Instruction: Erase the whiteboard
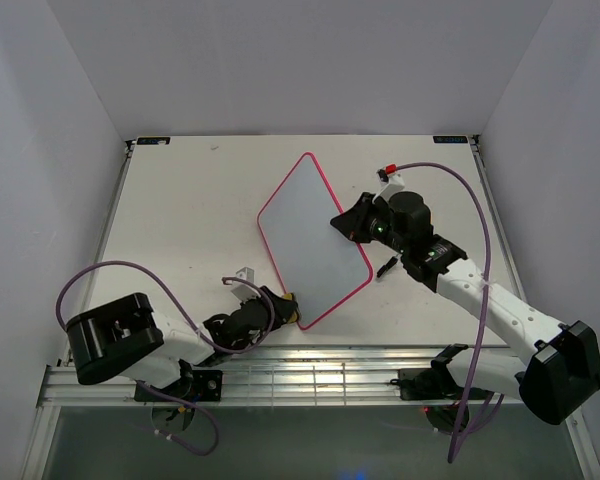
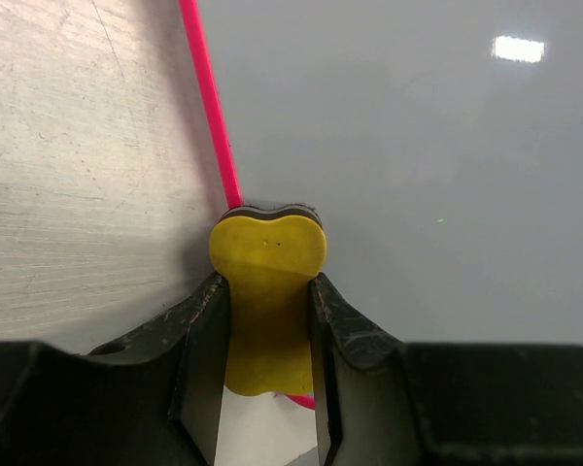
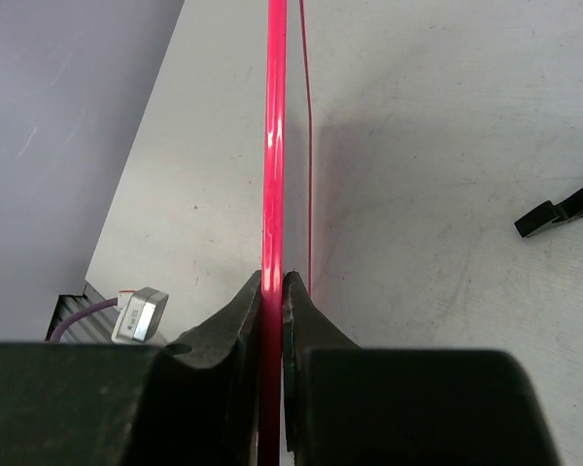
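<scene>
Top view: whiteboard (image 1: 310,235) is in the middle, long axis running far-left to near-right, with the left gripper (image 1: 285,305) at its near corner and the right gripper (image 1: 342,225) on its right edge.
Left wrist: jaws clamped on the yellow eraser (image 2: 267,282), board surface dead ahead.
Right wrist: jaws pinched on the pink frame (image 3: 274,146).

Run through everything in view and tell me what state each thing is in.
whiteboard, gripped at its frame, no writing visible.
eraser, clamped, its front end at the board's frame.
left hand, shut on the eraser.
right hand, shut on the whiteboard's frame.
black piece, lying loose on the table, apart from the board.
</scene>
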`<action>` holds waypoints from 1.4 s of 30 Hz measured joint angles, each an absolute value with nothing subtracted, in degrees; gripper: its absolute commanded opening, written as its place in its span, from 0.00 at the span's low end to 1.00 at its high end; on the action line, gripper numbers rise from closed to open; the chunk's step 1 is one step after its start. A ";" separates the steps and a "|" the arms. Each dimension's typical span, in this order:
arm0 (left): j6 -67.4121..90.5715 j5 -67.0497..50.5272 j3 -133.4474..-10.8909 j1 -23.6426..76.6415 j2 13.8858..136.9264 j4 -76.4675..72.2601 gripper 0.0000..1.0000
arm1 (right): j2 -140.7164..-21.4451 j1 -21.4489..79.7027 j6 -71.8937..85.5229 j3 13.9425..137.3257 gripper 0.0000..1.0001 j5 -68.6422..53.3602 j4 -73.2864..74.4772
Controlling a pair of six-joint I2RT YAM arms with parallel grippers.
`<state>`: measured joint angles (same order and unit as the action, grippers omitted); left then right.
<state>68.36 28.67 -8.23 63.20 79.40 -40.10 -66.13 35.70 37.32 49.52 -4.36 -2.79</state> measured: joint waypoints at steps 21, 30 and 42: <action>61.60 33.52 -19.05 65.36 73.84 -33.65 0.00 | -65.93 36.12 40.45 47.05 0.08 -3.49 -2.70; 65.63 35.11 -15.66 67.70 73.30 -35.33 0.00 | -65.89 36.16 40.49 47.16 0.08 -3.31 -1.65; 66.76 35.90 -15.18 70.30 73.45 -34.11 0.00 | -66.70 36.07 39.48 48.71 0.08 -3.16 -0.08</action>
<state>66.76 35.90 -15.18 70.30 73.45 -34.11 -66.70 36.07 39.48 48.71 -3.16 -0.08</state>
